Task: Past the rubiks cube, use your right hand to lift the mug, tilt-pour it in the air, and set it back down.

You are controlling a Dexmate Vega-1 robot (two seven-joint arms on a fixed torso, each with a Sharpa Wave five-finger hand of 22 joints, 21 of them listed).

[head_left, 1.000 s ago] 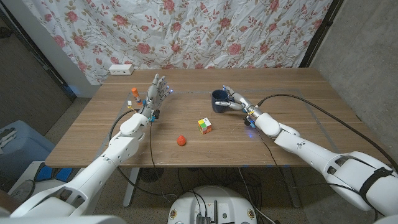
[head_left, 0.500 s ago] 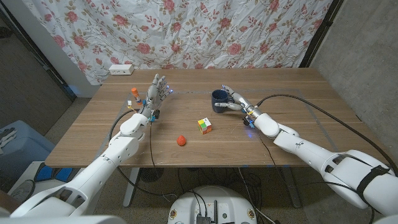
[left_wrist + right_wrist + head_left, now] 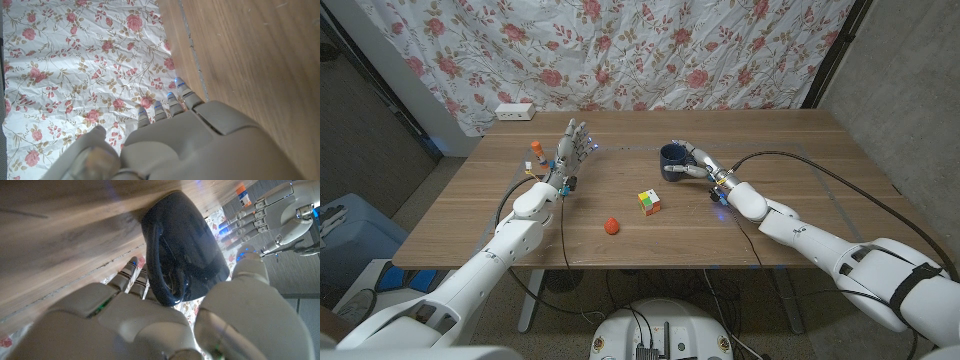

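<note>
Mug, dark blue, stands on the wooden counter right of centre toward the far side, past the rubiks cube, which sits nearer the front edge and apart from it. The right hand is at the mug's right side; in the right wrist view its fingers reach in at the handle while the thumb lies against the mug's body, so the hand has hold of the mug, whose base appears to rest on the wood. A small red ball lies in front of the cube and a little to its left, well apart from the mug. The left hand stands upright over the counter's left half, fingers straight, spread and holding nothing; the left wrist view shows the same straight fingers against the cloth. Just beyond that hand, near the left edge, stands a small orange glue stick, partly hidden by it. A white power strip lies at the far left corner, before a floral curtain that hangs behind the counter.
</note>
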